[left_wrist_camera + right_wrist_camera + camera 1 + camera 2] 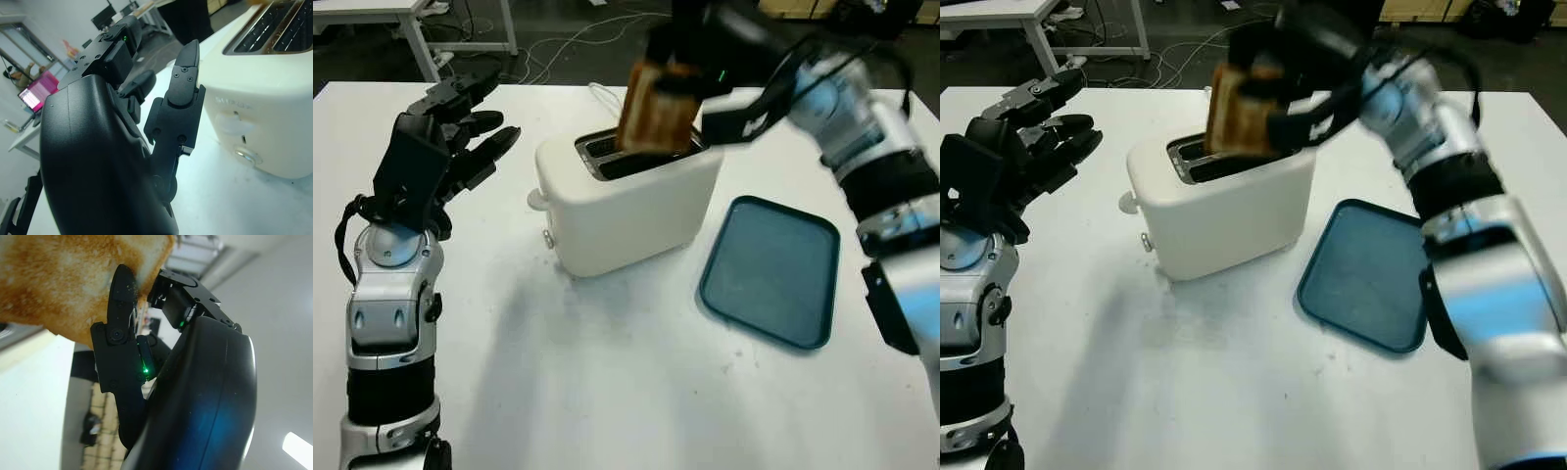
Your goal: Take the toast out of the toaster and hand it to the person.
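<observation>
Toast: the browned toast [656, 106] is up above the slots of the white toaster [626, 201], bottom edge at or just over the opening, hard to say if it is fully free
Right hand: the right hand [690, 88] is clamped on the slice from the side; the wrist view has a black finger [120, 298] pressed flat on the crust face
Left hand: the left hand [445, 147] is off to the toaster's side above the white surface [607, 372], open, holding nothing
Tray: a teal tray [773, 269] lies just beside the toaster, under the right arm
Doing it well: lift straight up until the bottom edge is plainly clear of the slot, then swing away; tilting early risks catching the slot rim or snapping the slice
Grip: firm but light, toast crumbles
Handover: someone is standing just past the far edge of the table, so hold it high and steady
</observation>
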Tool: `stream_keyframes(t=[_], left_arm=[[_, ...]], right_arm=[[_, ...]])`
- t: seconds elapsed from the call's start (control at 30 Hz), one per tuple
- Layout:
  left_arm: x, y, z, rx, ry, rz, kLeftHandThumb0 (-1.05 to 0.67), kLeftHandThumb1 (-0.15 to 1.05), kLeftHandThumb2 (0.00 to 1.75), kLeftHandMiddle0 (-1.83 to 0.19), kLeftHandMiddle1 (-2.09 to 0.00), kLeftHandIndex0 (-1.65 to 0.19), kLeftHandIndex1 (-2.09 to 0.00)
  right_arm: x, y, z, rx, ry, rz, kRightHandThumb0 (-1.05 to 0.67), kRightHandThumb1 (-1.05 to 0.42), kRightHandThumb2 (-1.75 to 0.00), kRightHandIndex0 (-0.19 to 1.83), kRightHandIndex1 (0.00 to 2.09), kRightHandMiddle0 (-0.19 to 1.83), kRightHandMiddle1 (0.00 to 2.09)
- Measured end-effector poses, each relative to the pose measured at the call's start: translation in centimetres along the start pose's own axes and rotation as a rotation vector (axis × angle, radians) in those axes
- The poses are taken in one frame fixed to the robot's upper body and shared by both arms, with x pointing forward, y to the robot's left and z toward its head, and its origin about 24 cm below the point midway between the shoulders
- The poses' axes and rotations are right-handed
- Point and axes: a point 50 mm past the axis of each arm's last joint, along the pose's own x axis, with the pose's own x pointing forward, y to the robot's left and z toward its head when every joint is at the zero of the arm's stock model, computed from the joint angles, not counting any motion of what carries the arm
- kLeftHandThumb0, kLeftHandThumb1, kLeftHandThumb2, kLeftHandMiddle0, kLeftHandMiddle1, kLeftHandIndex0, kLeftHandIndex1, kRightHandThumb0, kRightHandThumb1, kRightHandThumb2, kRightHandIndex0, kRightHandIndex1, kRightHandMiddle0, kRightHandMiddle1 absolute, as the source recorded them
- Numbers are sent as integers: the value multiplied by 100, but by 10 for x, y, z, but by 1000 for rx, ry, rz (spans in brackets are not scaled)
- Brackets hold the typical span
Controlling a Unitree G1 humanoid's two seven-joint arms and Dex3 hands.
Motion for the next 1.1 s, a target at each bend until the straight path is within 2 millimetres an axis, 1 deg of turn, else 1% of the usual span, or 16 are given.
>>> stream_keyframes(t=[0.17,0.33,0.37,0.4,0.43,0.47,0.53,0.6,0.73,0.87,0.9,0.97,1.0,1.03,1.07,1.1], left_arm=[[0,0,0,0,0,0,-22,88,21,-22,-82,-56,-2],[-1,0,-1,1,1,2,-21,88,22,-22,-81,-56,-2],[-1,0,-1,1,1,3,-20,88,22,-22,-81,-56,-2],[-1,0,-1,1,2,4,-20,88,22,-22,-81,-56,-2],[-1,0,-1,1,2,5,-21,88,22,-22,-81,-56,-2],[-1,0,-1,1,2,5,-20,88,23,-22,-81,-56,-2],[-1,0,-1,1,2,5,-20,88,23,-22,-81,-56,-2],[-1,1,-1,1,3,6,-20,88,23,-22,-81,-56,-1],[-1,1,-1,0,0,8,-20,87,23,-22,-81,-56,-2],[-1,3,-2,-1,-7,14,-22,87,24,-22,-82,-56,-2],[-1,3,-2,-1,-7,13,-23,86,24,-22,-82,-56,-2],[0,3,-3,-1,-9,12,-23,86,25,-22,-83,-56,-2],[0,3,-3,-1,-9,12,-23,86,25,-22,-83,-56,-2],[0,3,-3,-1,-9,12,-23,86,25,-22,-83,-56,-2],[0,3,-3,-2,-9,12,-23,85,26,-23,-84,-57,-2],[0,3,-3,-2,-9,12,-24,85,26,-23,-84,-57,-2]], right_arm=[[0,-17,-7,111,36,-64,-52,-92,-44,105,175,80,175],[-1,-29,-16,152,109,-126,-53,-92,-44,100,175,70,173],[-3,-30,-20,170,126,-145,-51,-92,-43,93,175,71,148],[-5,-32,-23,183,142,-161,-49,-92,-43,91,175,71,146],[-7,-33,-27,193,157,-180,-46,-92,-44,94,175,68,160],[-10,-34,-31,199,171,-203,-42,-92,-43,94,175,69,167],[-18,-37,-40,224,200,-263,-36,-92,-44,94,175,67,173],[-28,-36,-51,256,233,-301,-30,-92,-43,92,175,63,174],[-45,-22,-72,300,321,-365,-28,-92,-42,90,175,64,175],[-58,-7,-87,323,422,-411,-35,-92,-39,83,175,59,174],[-60,-4,-91,332,450,-429,-34,-92,-36,83,175,64,156],[-65,-1,-96,356,493,-477,-32,-92,-35,80,175,68,141],[-67,0,-97,365,504,-495,-31,-92,-35,73,164,63,123],[-68,2,-99,371,517,-505,-30,-92,-33,70,152,69,91],[-69,6,-100,386,527,-510,-30,-92,-33,69,150,75,76],[-70,9,-101,403,538,-511,-29,-92,-33,67,157,78,75]])
